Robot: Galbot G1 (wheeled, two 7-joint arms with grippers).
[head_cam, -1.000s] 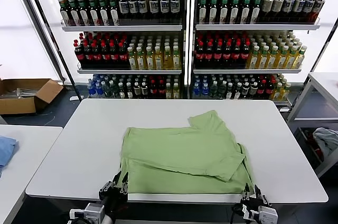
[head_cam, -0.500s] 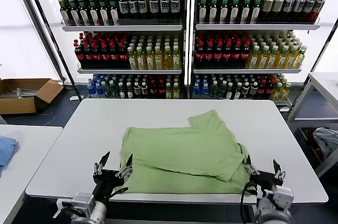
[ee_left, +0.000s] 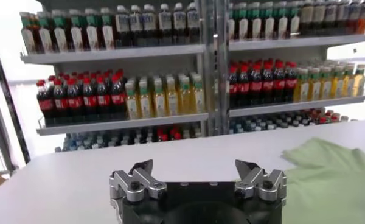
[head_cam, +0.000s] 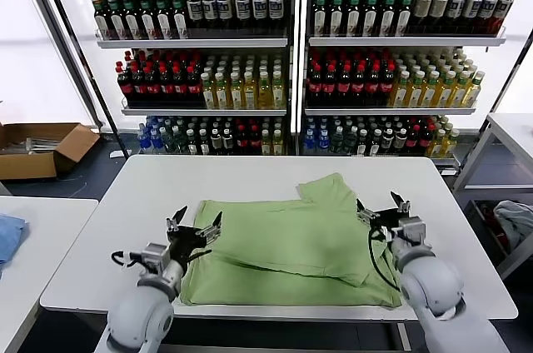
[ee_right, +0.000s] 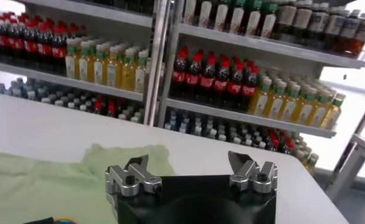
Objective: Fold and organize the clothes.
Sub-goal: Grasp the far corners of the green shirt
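Meanwhile, my left gripper [head_cam: 195, 226] and right gripper [head_cam: 382, 206] hang released, jaws spread, over opposite edges of the folded green shirt [head_cam: 287, 245] between them.

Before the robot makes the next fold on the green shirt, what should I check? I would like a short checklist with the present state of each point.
1. Left gripper open and empty: ok; it holds no cloth, at the shirt's left edge.
2. Right gripper open and empty: ok; it is at the shirt's right edge.
3. Green shirt fully on the white table: ok; the near hem lies close to the front edge.
4. Shirt lying flat: not ok; a layer is folded over and one sleeve sticks out at the far side.
5. Table around the shirt free of other things: ok.
6. A second shirt underneath: cannot tell.
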